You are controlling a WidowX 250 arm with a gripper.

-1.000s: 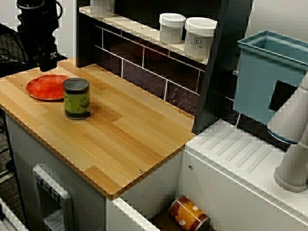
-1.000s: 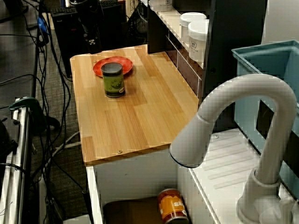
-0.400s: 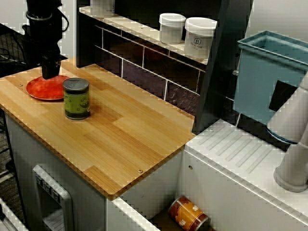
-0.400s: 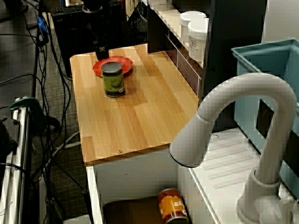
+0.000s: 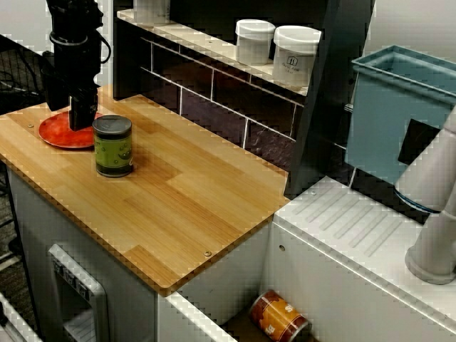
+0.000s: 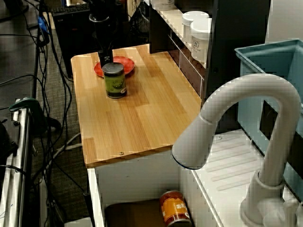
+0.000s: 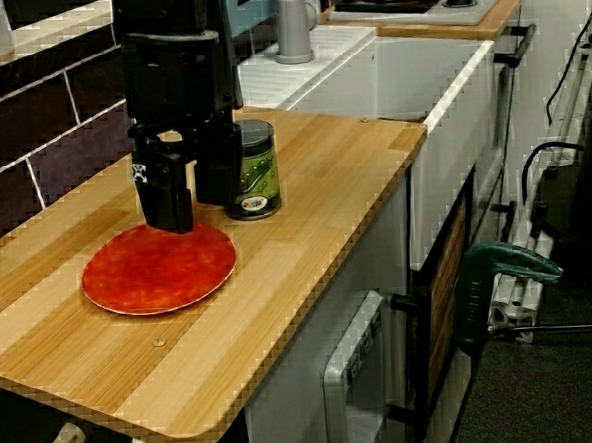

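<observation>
Jaws stand apart wide with nothing between them, which is clearest in the low view from the counter's end. The gripper (image 7: 194, 199) points straight down over the 12 o'clock rim of the red plate (image 7: 159, 268). One of its fingers (image 7: 169, 203) ends right at that rim, though I cannot tell whether it touches the plate or hangs just clear. The other finger comes down over bare wood beside the plate, just in front of the green can (image 7: 253, 169). In that view the can stands upright at 2 o'clock from the plate, near it but apart from it.

In the view from above, the plate lies toward the 9 o'clock end of the wooden counter (image 5: 192, 192), and the can sits at 4 o'clock from the plate. Two white jars (image 5: 254, 41) stand on the shelf at 12 o'clock, and a blue bin (image 5: 399, 107) is at 3 o'clock. An orange can (image 5: 279, 317) lies on its side low down at 5 o'clock, below the counter's edge.

In the view past the tap, the white faucet (image 6: 236, 118) fills the foreground at 4 o'clock, and the gripper shows small at 11 o'clock, behind the green can
</observation>
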